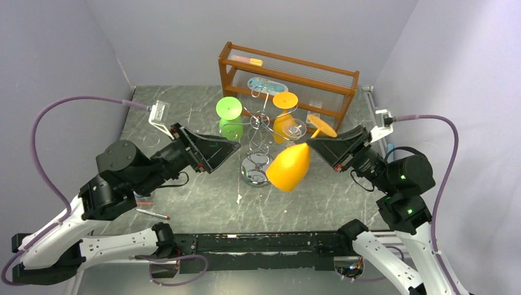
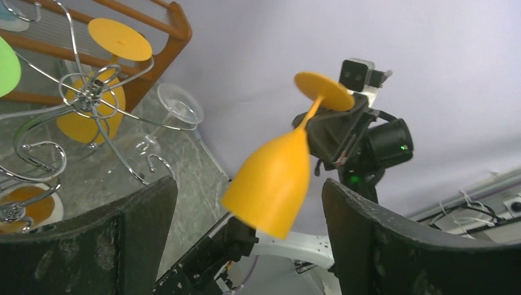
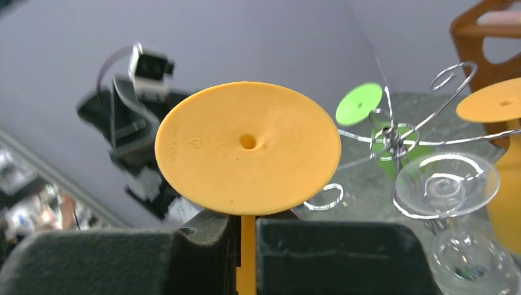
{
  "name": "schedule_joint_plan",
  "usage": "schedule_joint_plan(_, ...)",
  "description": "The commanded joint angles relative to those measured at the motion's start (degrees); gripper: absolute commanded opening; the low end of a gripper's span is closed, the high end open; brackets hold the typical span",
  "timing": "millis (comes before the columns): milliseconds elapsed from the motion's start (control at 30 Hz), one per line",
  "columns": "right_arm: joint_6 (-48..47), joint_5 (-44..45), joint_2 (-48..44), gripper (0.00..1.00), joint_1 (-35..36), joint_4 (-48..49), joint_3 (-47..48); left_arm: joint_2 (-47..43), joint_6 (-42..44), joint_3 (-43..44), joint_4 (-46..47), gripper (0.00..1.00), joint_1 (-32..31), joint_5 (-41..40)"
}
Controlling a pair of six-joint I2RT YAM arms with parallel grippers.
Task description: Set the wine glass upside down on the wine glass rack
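My right gripper (image 1: 314, 143) is shut on the stem of an orange wine glass (image 1: 289, 167), which it holds in the air. The glass is tilted, with its bowl down to the left and its round foot (image 3: 247, 147) up. The stem runs down between the shut pads of that gripper (image 3: 246, 228). The silver wire wine glass rack (image 1: 261, 132) stands just behind and left of the glass. My left gripper (image 1: 228, 152) is open, left of the bowl and apart from it. In the left wrist view the bowl (image 2: 273, 184) hangs beyond the wide-spread fingers (image 2: 344, 233).
On the rack hang a green glass (image 1: 228, 110), another orange glass (image 1: 284, 117) and a clear glass (image 1: 295, 130), all upside down. A brown wooden shelf unit (image 1: 289, 74) stands behind it at the back wall. A pen (image 1: 153, 213) lies by the left arm.
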Motion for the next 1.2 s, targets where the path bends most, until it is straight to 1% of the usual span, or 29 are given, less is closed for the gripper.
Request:
schedule_joint_plan(0, -16.76, -16.56, -0.61, 0.0, 0.05, -7.31, -0.06, -0.14, 0.7, 0.14, -1.9, 0.9, -0.28, 6.42)
schedule_joint_plan(67, -21.74, -17.95, -0.96, 0.0, 0.03, -9.91, 0.47, 1.53, -0.79, 0.56, 0.31, 0.9, -0.28, 10.61)
schedule_joint_plan(133, -25.43, -19.55, -1.42, 0.0, 0.03, -10.48, 0.67, 4.23, -2.97, 1.5, 1.81, 0.9, -0.28, 14.53)
schedule_joint_plan(233, -29.18, -21.33, -2.42, 0.0, 0.03, -9.17, 0.16, 8.2, -9.88, 3.0, 0.83, 0.89, -0.28, 17.81)
schedule_joint_plan(400, -35.98, -25.17, -3.3, 0.0, -0.05, -10.85, 0.04, 10.34, -18.54, -1.8, 11.59, 0.87, -0.28, 23.8)
schedule_joint_plan(500, -37.84, -27.05, -3.74, 0.0, -0.06, -11.05, -0.68, 10.99, -21.03, -3.58, 15.7, 0.89, -0.28, 25.42)
schedule_joint_plan(667, -40.33, -29.87, -4.37, 0.0, -0.06, -10.17, -2.41, 12.13, -21.45, -2.02, 15.0, 0.93, -0.28, 24.01)
schedule_joint_plan(733, -40.66, -29.99, -5.23, 0.0, -0.06, -8.4, -4.0, 12.63, -22.33, -1.93, 15.92, 0.92, -0.28, 24.84)
schedule_joint_plan(800, -40.67, -30.6, -5.88, 0.0, -0.06, -6.55, -5.42, 13.51, -23.46, -2.48, 17.79, 0.85, -0.28, 26.21)
schedule_joint_plan(900, -40.6, -31.79, -6.1, 0.0, -0.06, -5.36, -6.17, 15.79, -24.09, -1.77, 17.47, 0.67, -0.32, 28.15)
schedule_joint_plan(933, -40.53, -32.42, -5.98, 0.0, -0.06, -5.19, -6.14, 16.62, -24.25, -1.58, 17.39, 0.63, -0.37, 29.13)
schedule_joint_plan(1067, -41.46, -33.42, -5.4, 0.0, -0.06, -6.35, -5.25, 18.54, -24.4, -1.45, 19.28, 0.52, -0.7, 31.97)
schedule_joint_plan(1133, -42.41, -33.58, -5.28, 0.0, -0.06, -7.62, -4.8, 18.45, -24.14, -1.55, 19.31, 0.45, -0.81, 31.53)
schedule_joint_plan(1167, -42.69, -33.63, -5.19, 0.0, -0.06, -8.11, -4.72, 18.16, -24.14, -2.0, 19.77, 0.4, -0.81, 30.73)
